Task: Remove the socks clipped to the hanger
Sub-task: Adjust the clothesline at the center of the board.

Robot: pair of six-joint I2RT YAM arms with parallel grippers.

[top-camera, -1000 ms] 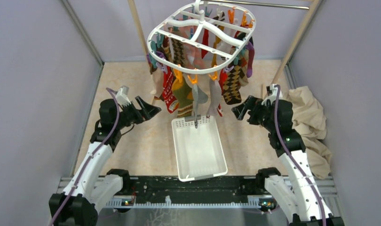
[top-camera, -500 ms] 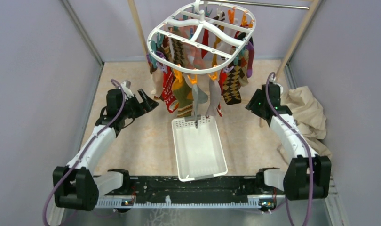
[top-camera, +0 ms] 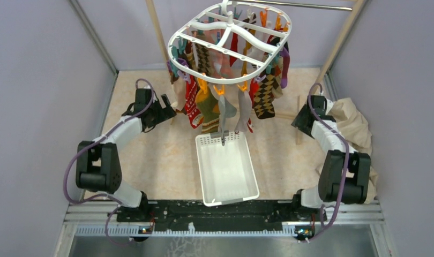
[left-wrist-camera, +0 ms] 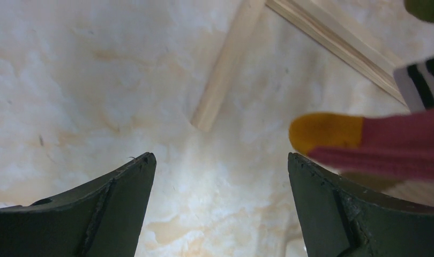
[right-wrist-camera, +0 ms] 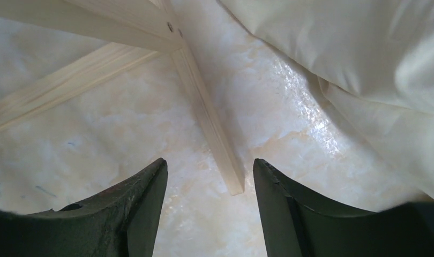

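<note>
our left pincer (left-wrist-camera: pixel 220 160) stands wide open with nothing in it, fingers pointing down at the tabletop (left-wrist-camera: pixel 97 80). a red sock with a yellow toe (left-wrist-camera: pixel 359 142) hangs just beside its right finger, not between the fingers. seen from above, this left pincer (top-camera: pixel 164 113) has come forward and inward since a second ago and now sits near the left edge of the socks (top-camera: pixel 209 104), so we judge a first grasp is close but not begun.

our right pincer (right-wrist-camera: pixel 209 163) is also open and empty, over a wooden foot of the rack (right-wrist-camera: pixel 207 112) with the cream cloth (right-wrist-camera: pixel 354 59) beside it. it has swung outward, away from the socks.

both arms have brought their pincers lower, each forearm running out from a bent elbow toward the far half of the tabletop.

every sock we see is clipped under the hanger (top-camera: pixel 229 40), which hangs above the far end of the white basket (top-camera: pixel 225 176). we see no sock in the basket yet.
</note>
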